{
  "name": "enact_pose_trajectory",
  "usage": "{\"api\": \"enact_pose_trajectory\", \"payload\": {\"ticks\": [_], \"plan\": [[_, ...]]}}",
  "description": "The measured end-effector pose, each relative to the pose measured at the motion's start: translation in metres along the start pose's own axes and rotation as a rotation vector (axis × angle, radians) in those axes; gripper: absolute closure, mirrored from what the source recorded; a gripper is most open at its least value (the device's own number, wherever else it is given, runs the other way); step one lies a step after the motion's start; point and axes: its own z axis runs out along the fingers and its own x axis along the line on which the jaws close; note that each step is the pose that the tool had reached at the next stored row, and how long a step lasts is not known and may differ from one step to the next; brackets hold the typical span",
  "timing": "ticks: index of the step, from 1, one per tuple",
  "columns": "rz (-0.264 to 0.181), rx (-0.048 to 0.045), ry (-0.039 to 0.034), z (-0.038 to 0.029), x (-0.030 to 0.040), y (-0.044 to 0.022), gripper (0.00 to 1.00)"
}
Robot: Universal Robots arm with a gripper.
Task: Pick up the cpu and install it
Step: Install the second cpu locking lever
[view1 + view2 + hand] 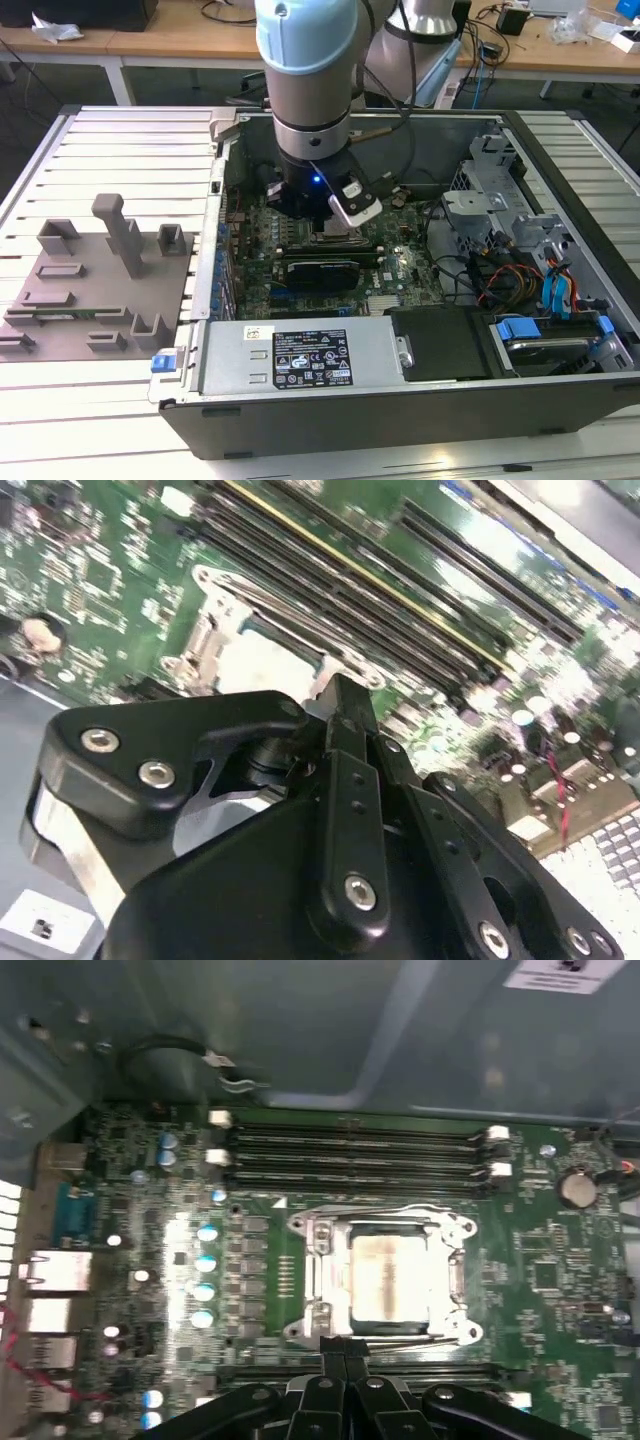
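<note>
The claw [345,1352] hangs inside the open computer case [400,400], low over the green board [560,1280]. Its black fingers [345,730] are pressed together and grip nothing. Just beyond the fingertips sits the socket frame [310,1260], and the chip [388,1278] lies inside it, pale and silvery, apart from the claw. Long memory slots [350,1150] run past the far side of the frame.

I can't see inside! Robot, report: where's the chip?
Gripper low over motherboard. Cpu lying in socket frame. Nothing visibly in the way.
</note>
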Motion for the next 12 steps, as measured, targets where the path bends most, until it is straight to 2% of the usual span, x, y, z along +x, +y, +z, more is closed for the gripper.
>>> {"api": "enact_pose_trajectory", "payload": {"ticks": [3, 5, 9, 12], "plan": [[0.0, 0.0006, 0.0001, 0.0013, -0.0117, 0.0001, 0.89], [0.0, 0.005, 0.0002, 0.0029, -0.0194, 0.004, 0.89], [0.002, 0.0116, 0.0, 0.0048, -0.0252, 0.0103, 0.89], [0.001, 0.0141, 0.0001, 0.0073, -0.0266, 0.0233, 0.89]]}}
